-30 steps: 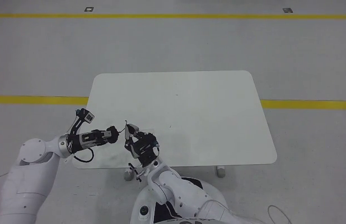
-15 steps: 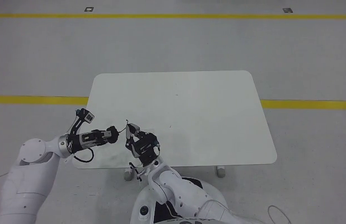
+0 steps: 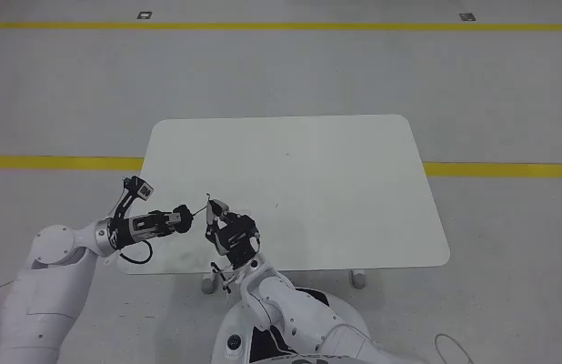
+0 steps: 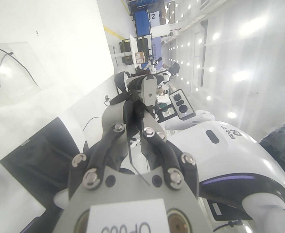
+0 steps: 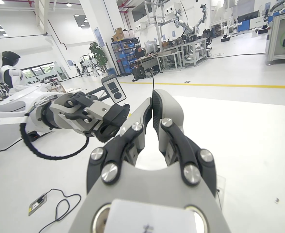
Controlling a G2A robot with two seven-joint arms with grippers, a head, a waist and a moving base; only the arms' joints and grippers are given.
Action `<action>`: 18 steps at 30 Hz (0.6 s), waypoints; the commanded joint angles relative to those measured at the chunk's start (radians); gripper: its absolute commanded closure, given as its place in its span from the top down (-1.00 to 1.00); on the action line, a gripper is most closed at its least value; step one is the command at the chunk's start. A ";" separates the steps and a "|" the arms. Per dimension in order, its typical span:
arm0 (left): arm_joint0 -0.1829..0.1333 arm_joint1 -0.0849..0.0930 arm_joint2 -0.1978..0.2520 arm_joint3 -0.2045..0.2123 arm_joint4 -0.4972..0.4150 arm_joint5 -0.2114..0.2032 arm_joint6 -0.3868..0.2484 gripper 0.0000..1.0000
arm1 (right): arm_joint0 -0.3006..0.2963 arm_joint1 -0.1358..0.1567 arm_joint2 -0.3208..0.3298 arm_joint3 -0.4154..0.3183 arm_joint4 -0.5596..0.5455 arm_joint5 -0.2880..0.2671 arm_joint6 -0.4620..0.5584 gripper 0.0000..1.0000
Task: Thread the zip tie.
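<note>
The zip tie (image 3: 205, 204) is a thin black strip held just above the near left corner of the white table (image 3: 336, 182). My left gripper (image 3: 183, 217) and right gripper (image 3: 217, 212) face each other tip to tip, each shut on the tie. In the left wrist view the tie's tail (image 4: 136, 170) runs back between the closed left gripper (image 4: 132, 109) toward the palm, with the right gripper (image 4: 147, 90) just beyond. In the right wrist view a short end of the zip tie (image 5: 153, 83) sticks up from the pinched right gripper (image 5: 152, 103), and the left gripper (image 5: 119, 116) sits close beside it.
A clear plastic sheet (image 4: 18, 49) lies on the table near the grippers with another black zip tie (image 4: 11, 66) on it. The rest of the tabletop is bare white. Grey floor with yellow lines (image 3: 499, 168) surrounds the table.
Almost nothing differs: the right gripper and the tie's end have crept slightly to the right. Both grippers stay shut on the tie.
</note>
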 commanded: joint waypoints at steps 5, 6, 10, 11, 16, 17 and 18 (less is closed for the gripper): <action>0.000 0.000 0.000 0.000 0.000 0.000 0.000 -1.00 | 0.000 -0.001 0.001 0.001 0.000 -0.001 -0.007 -1.00; 0.000 0.000 0.000 0.000 0.000 0.000 0.000 -1.00 | 0.000 -0.001 0.001 0.000 0.000 -0.003 -0.008 -1.00; 0.000 0.000 0.000 0.000 0.000 0.000 0.000 -1.00 | 0.003 -0.001 -0.003 -0.002 -0.007 -0.011 -0.010 -1.00; 0.000 0.000 0.000 0.000 0.000 0.000 0.000 -1.00 | 0.004 -0.001 -0.004 -0.003 -0.008 -0.013 -0.010 -1.00; 0.000 0.000 0.000 0.000 0.000 0.000 0.000 -1.00 | 0.011 -0.003 -0.011 -0.004 -0.013 -0.025 -0.008 -1.00; 0.000 0.000 0.000 0.000 0.000 0.000 0.000 -1.00 | 0.012 -0.003 -0.013 -0.003 -0.013 -0.027 -0.008 -1.00; 0.000 0.000 0.000 0.000 0.000 0.000 0.000 -1.00 | 0.013 -0.004 -0.015 -0.002 -0.011 -0.030 -0.007 -1.00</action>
